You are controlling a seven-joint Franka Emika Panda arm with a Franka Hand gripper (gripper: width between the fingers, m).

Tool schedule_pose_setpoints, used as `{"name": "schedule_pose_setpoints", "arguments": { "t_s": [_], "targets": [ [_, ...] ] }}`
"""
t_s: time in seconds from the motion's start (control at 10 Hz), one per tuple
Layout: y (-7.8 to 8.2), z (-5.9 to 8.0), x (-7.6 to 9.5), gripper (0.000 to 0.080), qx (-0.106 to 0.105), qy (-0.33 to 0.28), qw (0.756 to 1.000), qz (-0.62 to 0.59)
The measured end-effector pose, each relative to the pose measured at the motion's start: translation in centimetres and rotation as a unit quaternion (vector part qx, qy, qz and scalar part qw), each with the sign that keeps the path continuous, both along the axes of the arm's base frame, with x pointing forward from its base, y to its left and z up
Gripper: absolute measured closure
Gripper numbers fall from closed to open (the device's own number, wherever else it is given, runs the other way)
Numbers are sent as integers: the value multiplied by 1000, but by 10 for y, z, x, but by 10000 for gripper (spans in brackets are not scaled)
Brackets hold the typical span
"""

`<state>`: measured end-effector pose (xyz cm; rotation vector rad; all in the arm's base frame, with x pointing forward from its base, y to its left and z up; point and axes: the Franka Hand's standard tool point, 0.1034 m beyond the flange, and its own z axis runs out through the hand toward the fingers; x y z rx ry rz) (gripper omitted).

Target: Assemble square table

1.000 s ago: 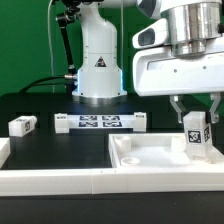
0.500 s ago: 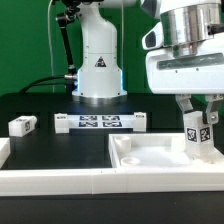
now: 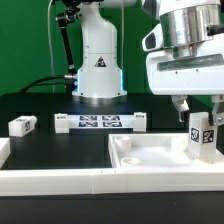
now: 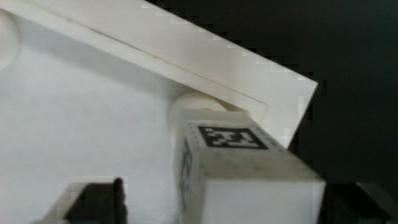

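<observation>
The white square tabletop (image 3: 150, 156) lies rim up at the exterior view's right front. A white block leg (image 3: 203, 136) with a tag stands upright at its right near corner. My gripper (image 3: 198, 108) hangs just above, its fingers straddling the leg's top. In the wrist view the leg (image 4: 240, 160) stands between the two dark fingers (image 4: 98, 200) of the gripper (image 4: 231, 205). A gap shows beside one finger and the leg lies close against the other. The tabletop's rim (image 4: 196, 70) runs behind it. The jaws stand open. A second leg (image 3: 21, 125) lies at the far left.
The marker board (image 3: 100, 122) lies at the back middle, in front of the robot base (image 3: 98, 65). The long white L-shaped border wall (image 3: 60, 178) runs along the front. A white part (image 3: 3, 150) shows at the left edge.
My gripper has turned in place, and the upright leg has stayed at about the same spot. The other parts have not moved.
</observation>
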<state>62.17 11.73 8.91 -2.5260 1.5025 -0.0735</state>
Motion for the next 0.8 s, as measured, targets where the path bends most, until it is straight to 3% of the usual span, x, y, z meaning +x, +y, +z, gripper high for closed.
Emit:
{"name": "schedule_pose_setpoints", "arguments": {
  "t_s": [0.1,0.2,0.5,0.8],
  "targets": [
    [2,-1,-1,183,-8,-7,998,55],
    [0,-1,-1,159,-15,-14,994,104],
    [0,-1,-1,151,-31,-30,977,210],
    [9,-1,-1,150,-61,-40,930,360]
  ]
}}
